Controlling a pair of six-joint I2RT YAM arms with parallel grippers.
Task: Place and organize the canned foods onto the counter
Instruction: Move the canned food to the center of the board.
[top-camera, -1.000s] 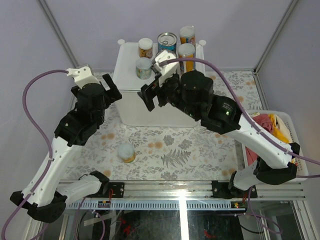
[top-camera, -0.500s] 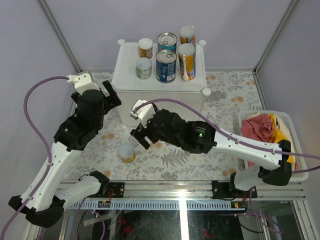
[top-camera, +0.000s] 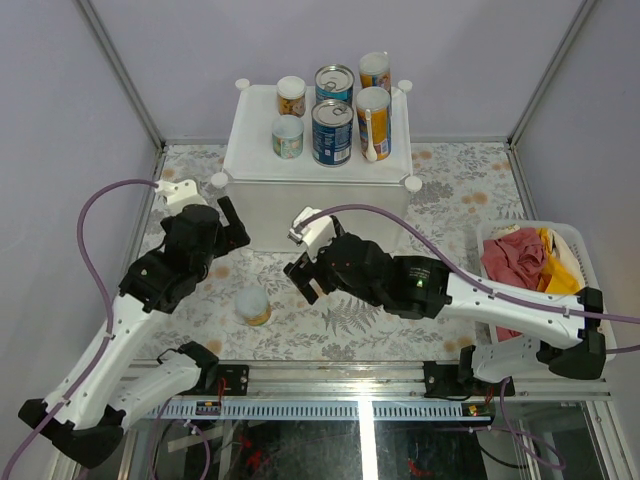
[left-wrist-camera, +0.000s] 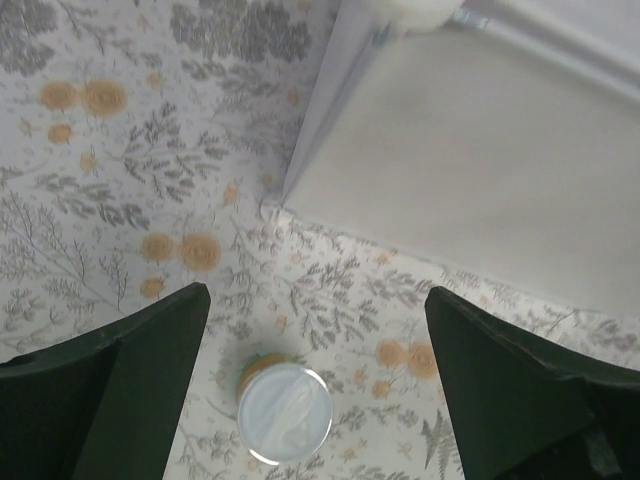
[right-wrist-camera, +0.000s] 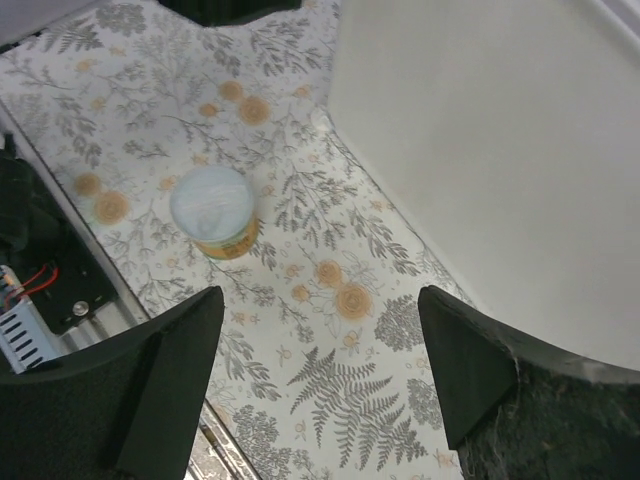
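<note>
The counter (top-camera: 250, 130) is a white cube cabinet at the back centre. On its top stand several cans: two blue tins (top-camera: 332, 131), two tall yellow-orange ones (top-camera: 372, 122), a short orange jar (top-camera: 291, 96) and a short green one (top-camera: 287, 136). One short orange can with a pale lid (top-camera: 253, 305) stands upright on the floral table. It also shows in the left wrist view (left-wrist-camera: 284, 410) and the right wrist view (right-wrist-camera: 213, 210). My left gripper (top-camera: 232, 226) (left-wrist-camera: 317, 290) is open and empty, above and behind that can. My right gripper (top-camera: 306, 281) (right-wrist-camera: 320, 295) is open and empty, to the can's right.
A white slatted basket (top-camera: 590, 300) with red and yellow cloth sits at the right edge. The counter's front wall (right-wrist-camera: 500, 150) rises close behind both grippers. A metal rail (top-camera: 330, 380) runs along the near table edge. Tent walls close in the sides.
My right gripper left a blue tin on the counter's top, came down in front of the counter and now hovers right of the loose can. My left gripper moved nearer and lower.
</note>
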